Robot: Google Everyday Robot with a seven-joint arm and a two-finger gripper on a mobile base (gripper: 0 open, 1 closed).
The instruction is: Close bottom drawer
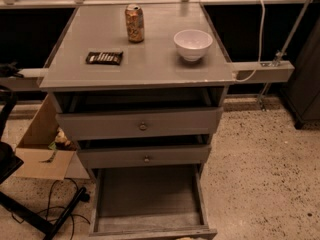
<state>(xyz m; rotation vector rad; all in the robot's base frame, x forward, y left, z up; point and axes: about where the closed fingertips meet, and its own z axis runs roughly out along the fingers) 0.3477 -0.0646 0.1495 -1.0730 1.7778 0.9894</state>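
A speckled stone floor (260,174) surrounds a grey cabinet (135,66) whose top carries a drink can (134,23) at the far side, a white bowl (193,44) to its right and a dark wrapped bar (104,58) to the left. The bottom drawer (150,194) is pulled far out toward the near edge, its flat tray showing. The middle drawer (145,157) and top drawer (140,125) each sit slightly out. A cardboard box (42,149) lies on the left. The gripper is out of view, so I cannot tell its state.
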